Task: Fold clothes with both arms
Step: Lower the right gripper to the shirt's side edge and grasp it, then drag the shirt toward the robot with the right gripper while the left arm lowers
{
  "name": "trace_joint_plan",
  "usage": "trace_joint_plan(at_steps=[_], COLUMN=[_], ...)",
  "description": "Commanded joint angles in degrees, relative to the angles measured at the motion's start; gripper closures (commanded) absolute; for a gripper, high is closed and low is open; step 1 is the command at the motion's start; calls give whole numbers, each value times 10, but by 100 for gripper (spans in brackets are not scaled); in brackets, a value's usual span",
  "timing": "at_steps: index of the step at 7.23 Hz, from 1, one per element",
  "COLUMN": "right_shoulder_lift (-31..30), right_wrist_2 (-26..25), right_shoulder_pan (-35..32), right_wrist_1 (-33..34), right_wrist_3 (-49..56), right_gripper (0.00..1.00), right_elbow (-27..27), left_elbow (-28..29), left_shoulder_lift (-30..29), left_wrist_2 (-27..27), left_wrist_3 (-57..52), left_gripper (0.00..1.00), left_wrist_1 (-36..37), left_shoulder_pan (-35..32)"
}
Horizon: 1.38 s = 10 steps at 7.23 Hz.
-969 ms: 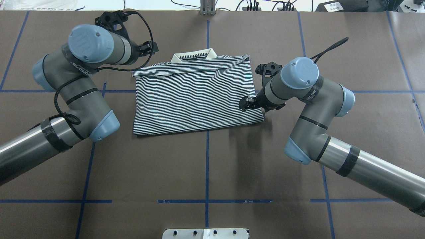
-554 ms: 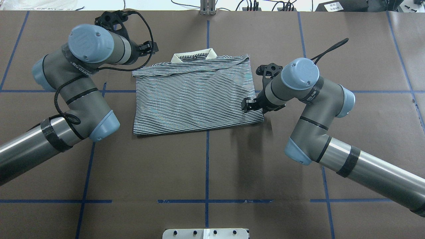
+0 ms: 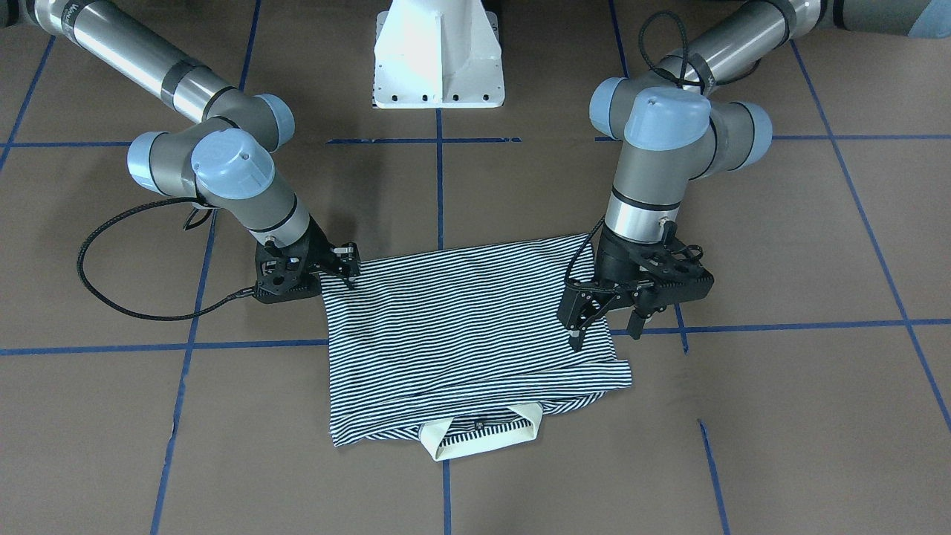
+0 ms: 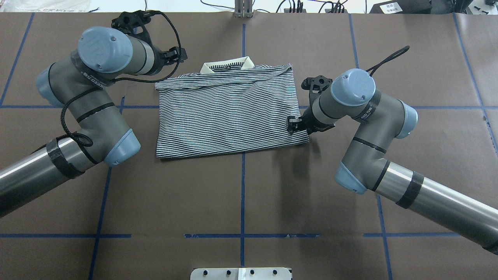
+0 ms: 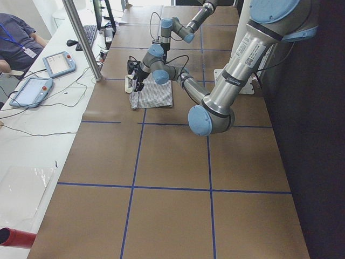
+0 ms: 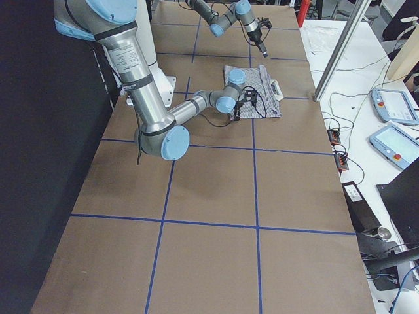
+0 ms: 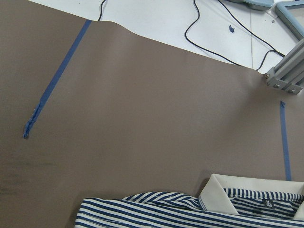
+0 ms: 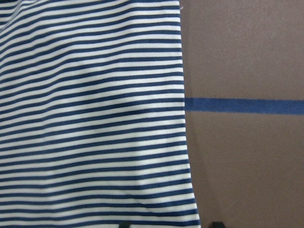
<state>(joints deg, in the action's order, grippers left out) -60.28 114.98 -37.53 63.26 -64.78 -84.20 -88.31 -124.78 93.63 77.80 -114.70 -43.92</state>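
The shirt (image 4: 225, 116) is soft knit cloth, matt and faintly rumpled, and its collar (image 4: 229, 63) looks a thicker, plain weave. Under it the table cover (image 4: 311, 186) looks like dull brown paper, marked with smooth blue tape (image 4: 242, 186). The left arm (image 4: 27, 169) and right arm (image 4: 447, 202) have gleaming metal tubes, satiny grey joints and smooth plastic-looking caps (image 4: 103, 44). The cable (image 3: 79, 261) is braided black.
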Motion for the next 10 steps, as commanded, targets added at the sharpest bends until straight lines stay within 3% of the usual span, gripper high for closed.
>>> trace_joint_plan(at_steps=[1,3,4,7,10], right_shoulder_lift=[2,2,-5,-139,-267], right_wrist_2=[10,11,7,4,2], right_shoulder_pan=[-3,-1,-2,47,165], right_wrist_1=[35,111,115,114,114], right_wrist_3=[0,0,-2,-3,-69], right_gripper=[100,100,100,100,100], right_elbow=[-20,-74,-90,-220,-335], left_elbow=[-2,-1,-2,-1,-3], left_shoulder_lift=[1,2,3,4,13], left_wrist_2=[1,1,1,4,5], left_wrist_3=[1,1,1,1,2], left_gripper=[0,0,0,0,0], left_wrist_1=[0,0,0,0,-1], left_shoulder_pan=[1,1,1,3,12])
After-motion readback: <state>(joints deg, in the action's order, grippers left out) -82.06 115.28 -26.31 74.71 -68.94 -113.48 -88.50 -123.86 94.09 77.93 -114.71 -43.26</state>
